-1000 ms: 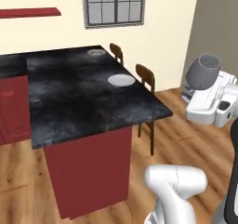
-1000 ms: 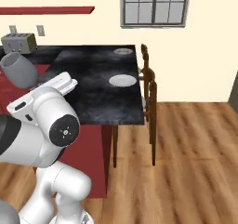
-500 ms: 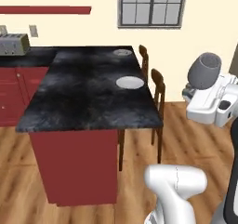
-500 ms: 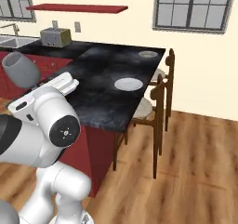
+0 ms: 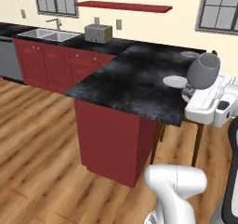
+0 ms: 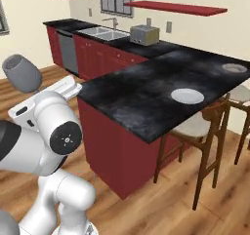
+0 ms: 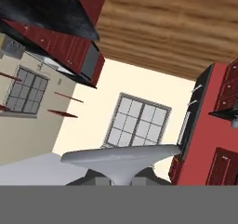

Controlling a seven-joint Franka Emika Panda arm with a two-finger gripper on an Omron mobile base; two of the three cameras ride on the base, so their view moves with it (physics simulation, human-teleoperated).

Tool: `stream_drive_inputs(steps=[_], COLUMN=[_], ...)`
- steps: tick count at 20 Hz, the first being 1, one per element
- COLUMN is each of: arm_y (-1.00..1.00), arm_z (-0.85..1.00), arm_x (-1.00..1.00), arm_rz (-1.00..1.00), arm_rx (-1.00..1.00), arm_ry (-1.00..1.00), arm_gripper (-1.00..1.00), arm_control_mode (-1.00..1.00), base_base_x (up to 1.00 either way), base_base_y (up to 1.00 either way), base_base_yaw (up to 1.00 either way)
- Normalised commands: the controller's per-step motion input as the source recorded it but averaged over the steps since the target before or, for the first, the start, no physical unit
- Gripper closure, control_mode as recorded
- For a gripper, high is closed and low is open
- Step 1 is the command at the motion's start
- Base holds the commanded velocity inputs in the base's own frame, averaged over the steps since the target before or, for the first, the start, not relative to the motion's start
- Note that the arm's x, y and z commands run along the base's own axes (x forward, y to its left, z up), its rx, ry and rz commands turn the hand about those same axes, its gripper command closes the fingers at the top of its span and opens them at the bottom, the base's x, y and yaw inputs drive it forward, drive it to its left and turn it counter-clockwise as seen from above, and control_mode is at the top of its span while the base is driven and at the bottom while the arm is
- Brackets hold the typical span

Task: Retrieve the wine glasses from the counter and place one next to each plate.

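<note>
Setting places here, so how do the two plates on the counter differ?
The near plate looks plain white; the far plate is greyer, with a darker rim. The near plate sits mid-counter by a stool; the far one lies towards the wall end. Both are round, flat, and have no glass beside them.

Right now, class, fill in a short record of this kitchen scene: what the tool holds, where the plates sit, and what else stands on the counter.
tool: shut on the wine glass, gripping its stem just above the foot
wine glass position: carried off the counter, beside the arm
white plate: on the counter, by the near stool
patterned plate: farther along the same edge
toaster: at the back, near the sink
glasses beside plates: none yet
</note>
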Motion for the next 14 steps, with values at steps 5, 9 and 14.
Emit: stream_drive_inputs(steps=[5,9,14], arm_y=[0.00,0.00,0.00], arm_z=[0.00,0.00,0.00], arm_x=[0.00,0.00,0.00], arm_rz=[0.00,0.00,0.00], arm_rx=[0.00,0.00,0.00], arm_ry=[0.00,0.00,0.00], arm_gripper=[1.00,1.00,1.00], arm_control_mode=[1.00,1.00,1.00], base_base_x=[-0.96,-1.00,-0.96], base_base_y=[-0.98,-1.00,-1.00], base_base_yaw=[0.68,0.51,0.44])
